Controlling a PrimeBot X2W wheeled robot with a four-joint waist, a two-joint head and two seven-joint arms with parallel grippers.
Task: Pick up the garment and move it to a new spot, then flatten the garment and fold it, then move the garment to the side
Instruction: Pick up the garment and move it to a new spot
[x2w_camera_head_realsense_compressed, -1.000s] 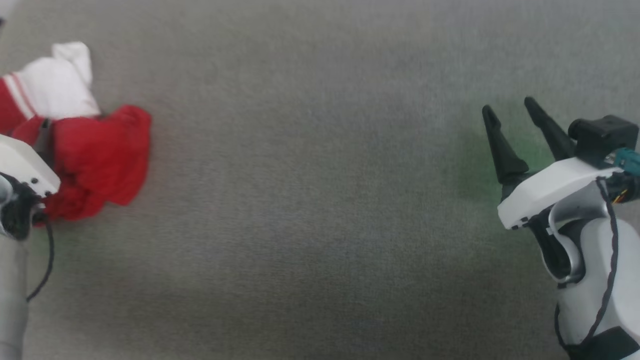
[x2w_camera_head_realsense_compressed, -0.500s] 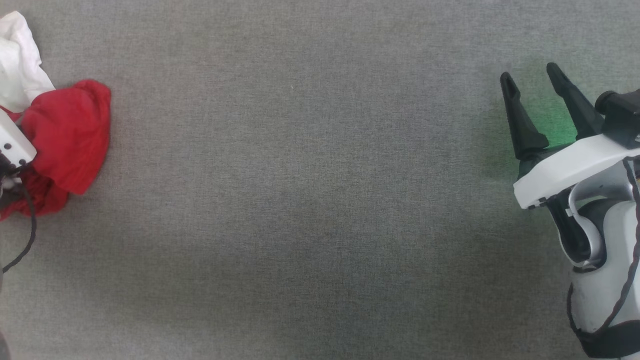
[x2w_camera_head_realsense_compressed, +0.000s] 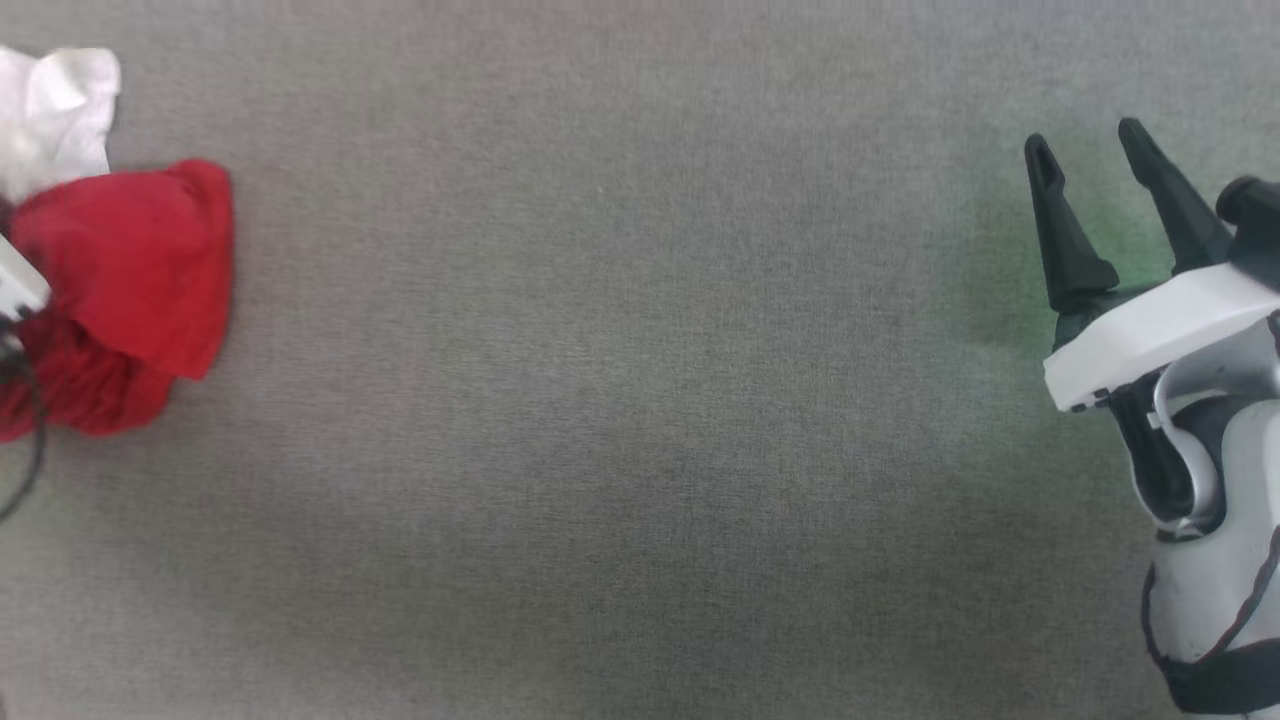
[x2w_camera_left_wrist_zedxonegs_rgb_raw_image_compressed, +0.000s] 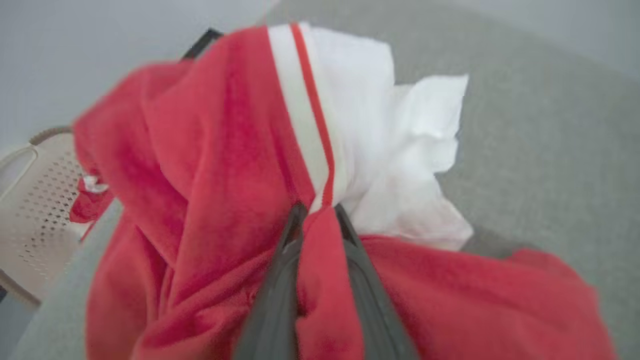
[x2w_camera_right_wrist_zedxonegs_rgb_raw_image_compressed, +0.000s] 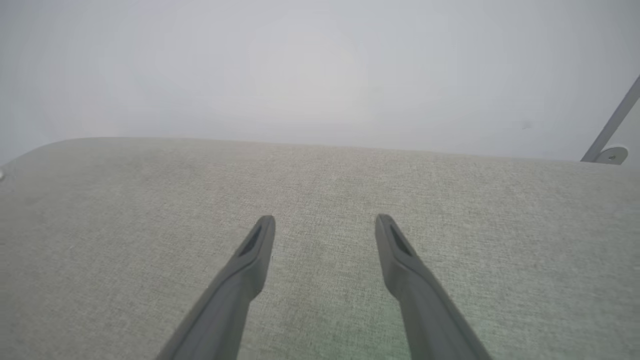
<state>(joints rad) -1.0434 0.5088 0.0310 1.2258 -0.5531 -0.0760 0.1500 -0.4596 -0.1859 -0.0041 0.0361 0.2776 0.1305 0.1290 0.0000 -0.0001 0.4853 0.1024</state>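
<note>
**Item 1, garment** (x2w_camera_head_realsense_compressed: 120, 280): I log a red jersey shirt bunched in a heap at the far left edge of the grey fabric surface (x2w_camera_head_realsense_compressed: 620, 400), partly cut off by the head view's border. A white sleeve (x2w_camera_left_wrist_zedxonegs_rgb_raw_image_compressed: 400, 140) sticks out toward the surface's far edge. A red-and-white striped trim (x2w_camera_left_wrist_zedxonegs_rgb_raw_image_compressed: 310, 125) runs between the red body and the sleeve.

**Item 2, left gripper** (x2w_camera_left_wrist_zedxonegs_rgb_raw_image_compressed: 316, 210): I read the jaws as drawn narrow, pinching a red fold of the garment at the foot of the trim, over the surface's left edge.

**Item 3, right gripper** (x2w_camera_head_realsense_compressed: 1085, 137): The jaws are spread wide, with bare surface showing between the fingers. It hangs over the surface's right side. The tips do not touch the surface.

**Item 4, perforated plastic item** (x2w_camera_left_wrist_zedxonegs_rgb_raw_image_compressed: 35, 200): Pale, sitting off the surface's left edge. I cannot tell whether it is a basket or a chair.

**Item 5, metal strut** (x2w_camera_right_wrist_zedxonegs_rgb_raw_image_compressed: 612, 122): It slants beyond the surface's far right corner.
</note>
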